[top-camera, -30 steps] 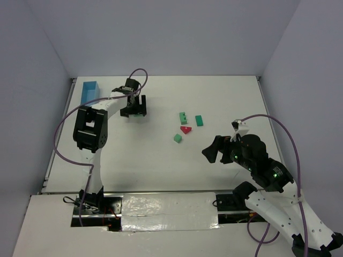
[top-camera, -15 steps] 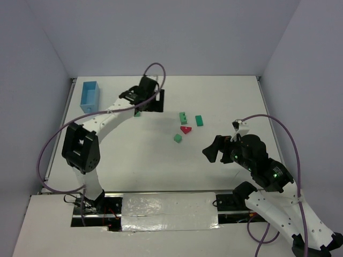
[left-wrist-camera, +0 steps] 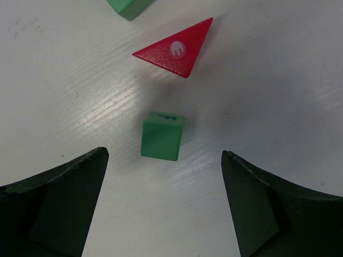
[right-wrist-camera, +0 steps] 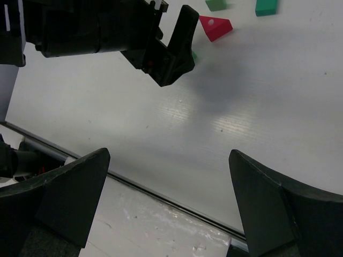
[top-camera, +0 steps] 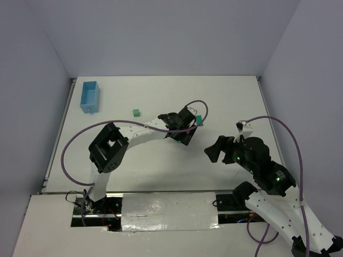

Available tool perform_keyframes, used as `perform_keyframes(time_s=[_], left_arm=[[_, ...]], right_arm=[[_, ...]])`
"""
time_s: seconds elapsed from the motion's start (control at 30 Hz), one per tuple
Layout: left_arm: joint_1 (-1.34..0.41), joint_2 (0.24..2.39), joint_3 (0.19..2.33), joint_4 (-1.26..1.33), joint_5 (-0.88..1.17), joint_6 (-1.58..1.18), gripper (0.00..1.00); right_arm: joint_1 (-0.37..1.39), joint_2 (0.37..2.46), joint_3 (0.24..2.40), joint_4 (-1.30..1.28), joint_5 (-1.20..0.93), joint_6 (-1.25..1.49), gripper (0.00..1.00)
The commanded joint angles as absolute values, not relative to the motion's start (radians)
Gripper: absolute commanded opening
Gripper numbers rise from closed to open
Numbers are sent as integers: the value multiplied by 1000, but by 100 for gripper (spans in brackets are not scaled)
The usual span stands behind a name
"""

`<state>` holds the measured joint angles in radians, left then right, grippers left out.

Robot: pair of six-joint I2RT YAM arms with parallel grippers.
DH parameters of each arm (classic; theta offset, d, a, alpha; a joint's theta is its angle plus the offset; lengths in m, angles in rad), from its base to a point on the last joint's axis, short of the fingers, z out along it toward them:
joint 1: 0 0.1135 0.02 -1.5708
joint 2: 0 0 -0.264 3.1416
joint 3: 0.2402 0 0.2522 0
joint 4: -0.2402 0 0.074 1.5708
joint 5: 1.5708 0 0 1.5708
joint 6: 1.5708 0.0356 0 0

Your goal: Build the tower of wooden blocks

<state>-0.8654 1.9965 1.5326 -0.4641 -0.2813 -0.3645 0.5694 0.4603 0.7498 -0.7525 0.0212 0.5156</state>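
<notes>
In the left wrist view a small green cube [left-wrist-camera: 162, 135] with a dark mark lies on the white table, with the red triangular piece [left-wrist-camera: 177, 47] just beyond it and another green block [left-wrist-camera: 127, 5] at the top edge. My left gripper [left-wrist-camera: 163, 155] is open and empty, hovering over the cube with the jaws wide on either side. In the top view the left gripper [top-camera: 182, 128] hides the cube and the triangle; a green block [top-camera: 199, 120] shows beside it. A separate green cube [top-camera: 136, 113] lies to the back left. My right gripper [top-camera: 214, 150] is open and empty.
A light blue box [top-camera: 89, 96] stands at the back left corner. The right wrist view shows the left gripper [right-wrist-camera: 161, 43], the red triangle [right-wrist-camera: 216, 27], two green blocks [right-wrist-camera: 266, 6] and the table's near edge [right-wrist-camera: 177, 201].
The left arm has swung from the back left to the middle, over the blocks, leaving one green cube behind on the table. The right arm has barely moved.
</notes>
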Motion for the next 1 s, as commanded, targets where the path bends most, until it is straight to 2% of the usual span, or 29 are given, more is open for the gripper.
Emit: perform_keyframes(time_s=[0.0,0.2,0.33,0.57,0.67,0.8,0.83,0.87,0.93,0.97], left_arm=[[-862,1994,1543,-450,-290,-331,99],[-862,2034,1540,-416,-261,-292,89],[-861,2057,1551,-410,-244,-273,69],[-861,2057,1537,-396,-213,-256,66],[-861,2057,1536,-397,-199,-235,59],[-861,2040,1516,-391,-186,-170,43],[-861,2033,1508,-384,-190,-123,32],[-859,2023,1487,-374,-202,-97,27],[-856,1993,1459,-354,-204,21,19],[-851,1984,1427,-342,-184,75,18]], right_arm=[[569,463,744,-719,6,506,100],[569,463,742,-718,5,502,100],[569,465,742,-716,6,499,100],[569,472,741,-716,-20,495,100],[569,472,741,-715,-21,492,100],[569,476,744,-715,-25,489,100],[571,477,742,-715,-25,491,100],[569,476,744,-713,-25,491,100],[571,476,742,-713,-26,489,100],[569,476,742,-712,-28,489,100]])
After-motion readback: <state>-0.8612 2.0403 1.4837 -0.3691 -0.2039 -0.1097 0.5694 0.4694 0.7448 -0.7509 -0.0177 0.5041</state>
